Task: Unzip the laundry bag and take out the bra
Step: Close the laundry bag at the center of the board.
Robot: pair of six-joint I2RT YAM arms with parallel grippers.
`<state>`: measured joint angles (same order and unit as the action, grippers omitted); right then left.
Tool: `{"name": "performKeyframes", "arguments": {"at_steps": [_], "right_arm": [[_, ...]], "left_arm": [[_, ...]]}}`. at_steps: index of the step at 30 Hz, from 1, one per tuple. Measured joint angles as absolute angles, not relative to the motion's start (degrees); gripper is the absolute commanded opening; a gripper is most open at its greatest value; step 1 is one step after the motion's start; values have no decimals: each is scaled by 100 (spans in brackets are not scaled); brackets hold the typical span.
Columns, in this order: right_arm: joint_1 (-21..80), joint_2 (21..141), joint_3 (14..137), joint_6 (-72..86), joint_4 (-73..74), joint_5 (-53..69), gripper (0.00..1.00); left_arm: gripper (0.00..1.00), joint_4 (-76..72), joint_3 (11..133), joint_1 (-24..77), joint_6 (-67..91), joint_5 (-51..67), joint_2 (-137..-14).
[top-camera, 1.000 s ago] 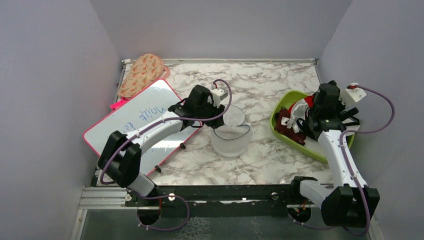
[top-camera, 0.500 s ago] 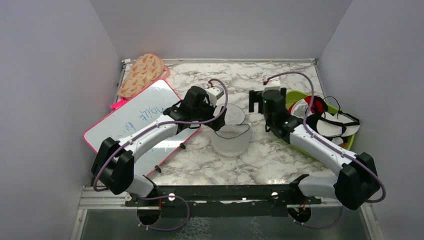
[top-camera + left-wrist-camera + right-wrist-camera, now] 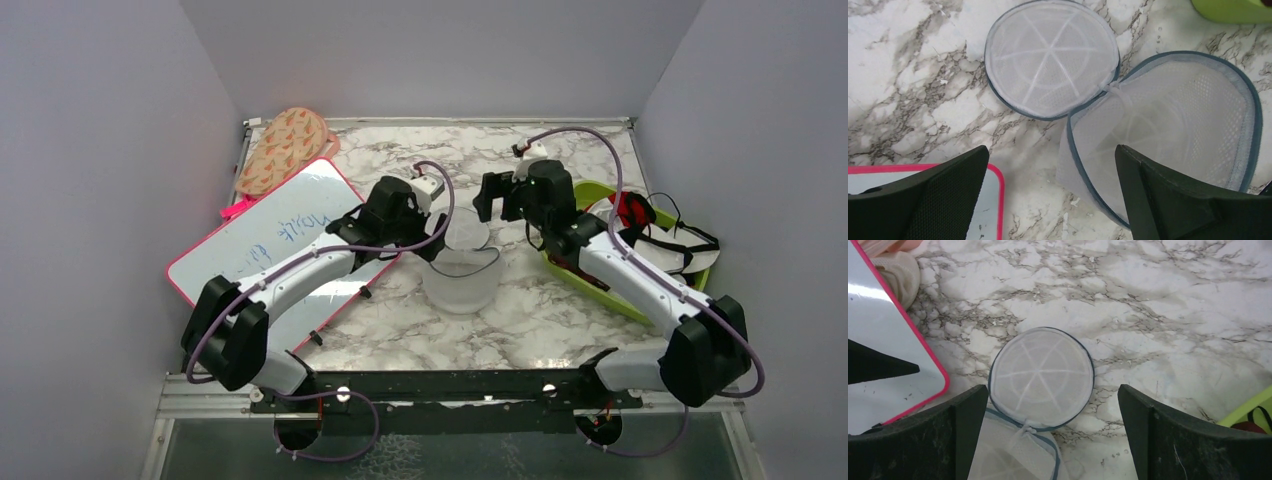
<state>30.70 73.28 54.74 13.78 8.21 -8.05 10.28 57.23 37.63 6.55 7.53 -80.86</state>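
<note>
Mesh laundry bag (image 3: 1168, 125) below; left end effector (image 3: 1050, 150), right end effector (image 3: 1050, 387) hover splayed.

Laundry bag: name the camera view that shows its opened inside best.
Left wrist. It looks almost straight down into the laundry bag, unzipped, with its round lid flipped flat on the table beside it. The top external view shows the bag small and from farther off. The right wrist view shows mostly the lid and only an edge of the drum.
</note>
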Motion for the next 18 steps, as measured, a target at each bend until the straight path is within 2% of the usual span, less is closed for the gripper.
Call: {"name": "performKeyframes", "arguments": {"at_steps": [2,6,14,18], "right_arm": [[2786,7623,5673,1472,867,-270,100],[2456,8488,6276,1424,1184,449,97],[2432,10361,7771,847,2117,451,97],[2432,10965,8342,631,2510,309,97]], "left_arm": [[79,1037,5756,3769,659,790,-8276],[79,1129,5776,3802,670,814,-8595],[92,1197,5776,3802,670,628,-8433],[94,1188,5774,3802,666,342,-8121]]}}
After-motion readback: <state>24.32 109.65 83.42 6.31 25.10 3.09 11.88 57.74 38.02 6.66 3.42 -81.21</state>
